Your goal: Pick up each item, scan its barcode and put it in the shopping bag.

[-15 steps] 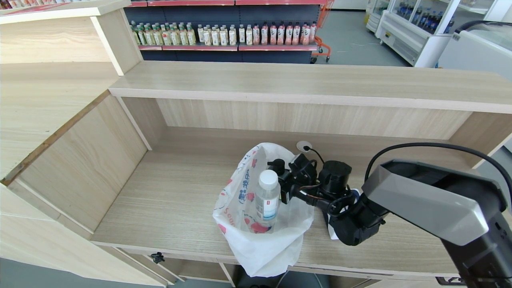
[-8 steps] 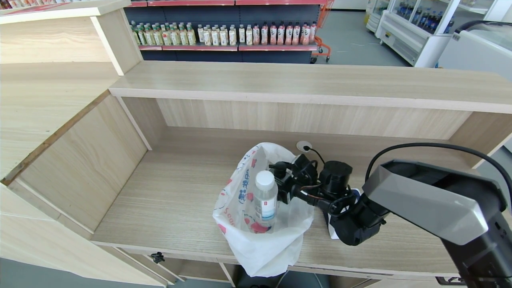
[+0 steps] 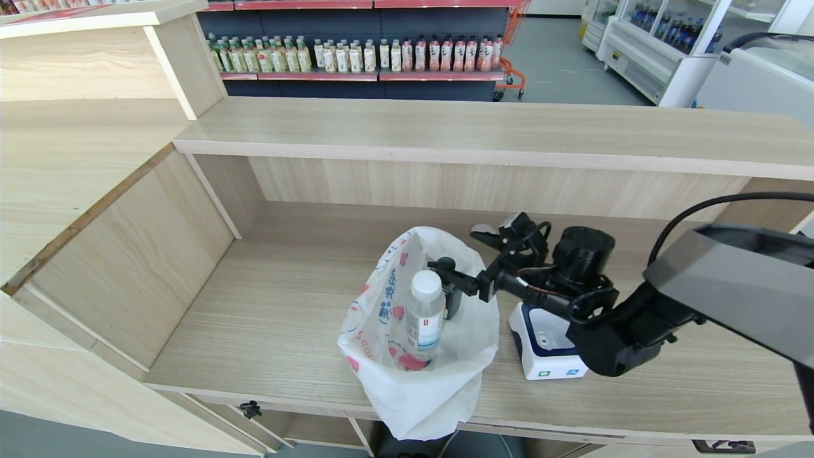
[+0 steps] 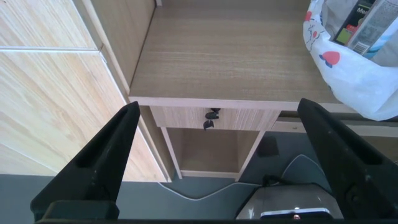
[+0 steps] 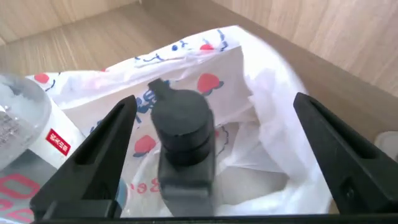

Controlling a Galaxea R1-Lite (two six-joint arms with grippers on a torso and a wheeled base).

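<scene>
The white shopping bag [image 3: 416, 375] with red and blue print stands open at the counter's front edge. Inside it a clear water bottle [image 3: 425, 315] with a white cap stands upright, and a black capped container [image 3: 451, 301] stands beside it. My right gripper [image 3: 467, 256] hangs open just above and behind the bag's right rim, holding nothing. In the right wrist view the black container [image 5: 183, 140] and the bag [image 5: 249, 93] lie between the spread fingers of that gripper [image 5: 214, 102]. My left gripper [image 4: 217, 155] is open and empty, high above the counter front, with the bag [image 4: 357, 81] off to one side.
A white and blue barcode scanner [image 3: 547, 346] sits on the counter [image 3: 267, 318] right of the bag, under my right arm. A raised back wall and side panel enclose the counter. A cable port [image 3: 481, 229] sits behind the bag. Bare wood lies left of the bag.
My right gripper has drawn back up and to the right, away from the water bottle, uncovering the scanner. The bottle stays standing in the bag.
</scene>
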